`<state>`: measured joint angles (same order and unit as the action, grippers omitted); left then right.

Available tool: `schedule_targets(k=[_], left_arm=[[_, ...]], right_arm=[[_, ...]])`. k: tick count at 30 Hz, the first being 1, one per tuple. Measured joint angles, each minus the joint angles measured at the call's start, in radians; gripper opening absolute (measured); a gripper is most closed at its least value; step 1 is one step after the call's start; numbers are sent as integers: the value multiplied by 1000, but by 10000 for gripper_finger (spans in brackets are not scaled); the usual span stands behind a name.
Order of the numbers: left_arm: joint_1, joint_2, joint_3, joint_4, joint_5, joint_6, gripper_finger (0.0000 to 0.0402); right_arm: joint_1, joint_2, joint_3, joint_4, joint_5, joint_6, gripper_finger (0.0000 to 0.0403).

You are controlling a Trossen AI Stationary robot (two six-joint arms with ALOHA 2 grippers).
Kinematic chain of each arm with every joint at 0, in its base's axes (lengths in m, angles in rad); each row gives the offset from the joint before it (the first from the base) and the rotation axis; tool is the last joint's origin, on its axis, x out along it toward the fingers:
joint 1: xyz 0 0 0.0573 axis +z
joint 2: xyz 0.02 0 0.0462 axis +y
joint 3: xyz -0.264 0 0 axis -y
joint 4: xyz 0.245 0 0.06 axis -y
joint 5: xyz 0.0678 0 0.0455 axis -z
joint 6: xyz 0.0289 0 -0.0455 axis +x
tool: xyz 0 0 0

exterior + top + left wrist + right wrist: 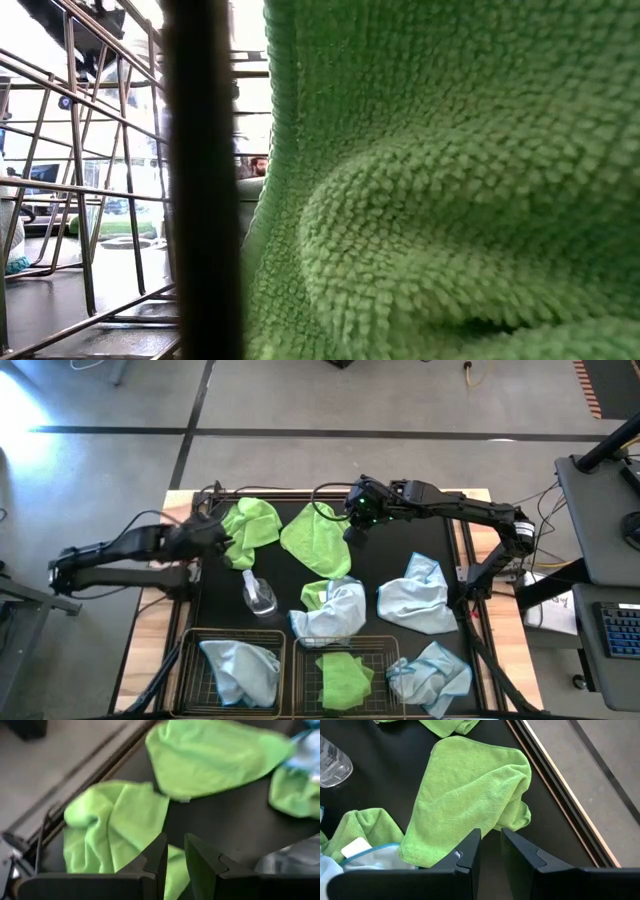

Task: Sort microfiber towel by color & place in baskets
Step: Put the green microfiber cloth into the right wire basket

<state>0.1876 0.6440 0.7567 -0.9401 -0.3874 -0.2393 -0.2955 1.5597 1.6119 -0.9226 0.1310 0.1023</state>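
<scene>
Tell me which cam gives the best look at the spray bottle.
High view: the spray bottle lies whole on the mat among the towels. The right wrist view catches only an edge of it. In the left wrist view part of it shows at the right edge, and in the low view it cannot be made out.

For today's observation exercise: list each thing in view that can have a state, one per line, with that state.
left basket: holds one blue towel
right basket: holds one green towel
spray bottle: lying on the mat
left gripper: empty, jaws narrowly apart, above a crumpled green towel
right gripper: empty, jaws narrowly apart, above another green towel
</scene>
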Motion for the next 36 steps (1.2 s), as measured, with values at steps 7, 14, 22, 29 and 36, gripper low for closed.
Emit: schedule_targets(k=[7,14,22,29,36], left_arm=[[263,140,0,32,197,116,52],[457,220,0,42,355,174,52],[489,331,0,50,434,214,52],[489,446,-11,76,434,241,53],[502,565,-11,76,508,283,82]], right_arm=[[0,0,0,-6,0,-20,68],[0,0,-10,-20,0,-49,68],[0,0,-11,-24,0,-63,68],[0,0,-11,-24,0,-77,68],[0,0,-11,-26,-1,-80,68]])
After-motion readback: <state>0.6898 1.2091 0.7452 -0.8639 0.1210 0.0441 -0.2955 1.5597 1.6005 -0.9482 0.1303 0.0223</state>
